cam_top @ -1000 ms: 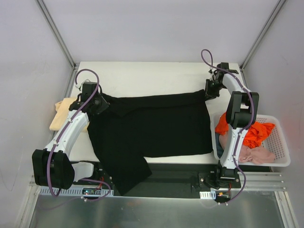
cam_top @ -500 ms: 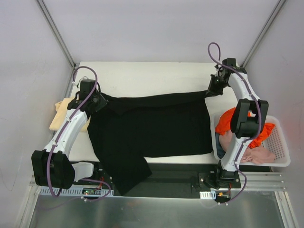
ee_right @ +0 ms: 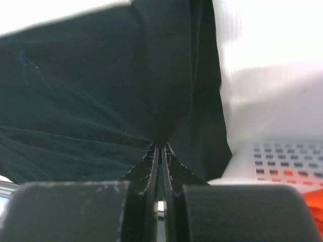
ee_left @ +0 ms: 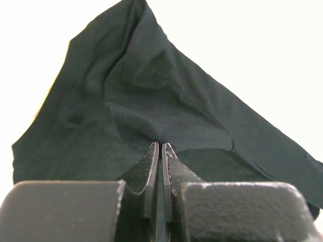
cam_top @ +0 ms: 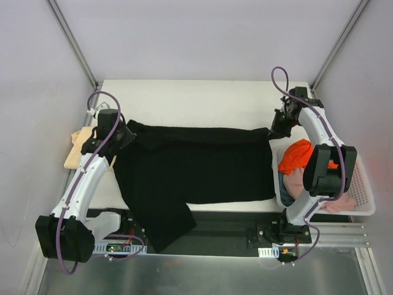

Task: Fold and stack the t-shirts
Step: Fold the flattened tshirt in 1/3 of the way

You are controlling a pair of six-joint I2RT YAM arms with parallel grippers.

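Observation:
A large black t-shirt [cam_top: 193, 166] lies spread across the white table, one part hanging over the near edge. My left gripper [cam_top: 124, 132] is shut on its far left corner; the pinched cloth shows in the left wrist view [ee_left: 161, 116] at the gripper [ee_left: 161, 144]. My right gripper [cam_top: 274, 130] is shut on its far right corner, seen in the right wrist view [ee_right: 101, 91] at the gripper [ee_right: 159, 146]. The far edge is stretched between both grippers. A pale tan shirt [cam_top: 78, 147] lies at the left edge. An orange shirt [cam_top: 296, 155] and a pink one [cam_top: 296, 181] lie in the basket.
A white mesh basket [cam_top: 366, 198] stands at the right edge of the table [cam_top: 196, 101], close to my right arm; its wall shows in the right wrist view [ee_right: 282, 161]. Grey walls and metal frame posts enclose the table.
Both grippers have risen, the right one more, with the shirt's far edge straight and taut. The right arm has swung out over the basket.

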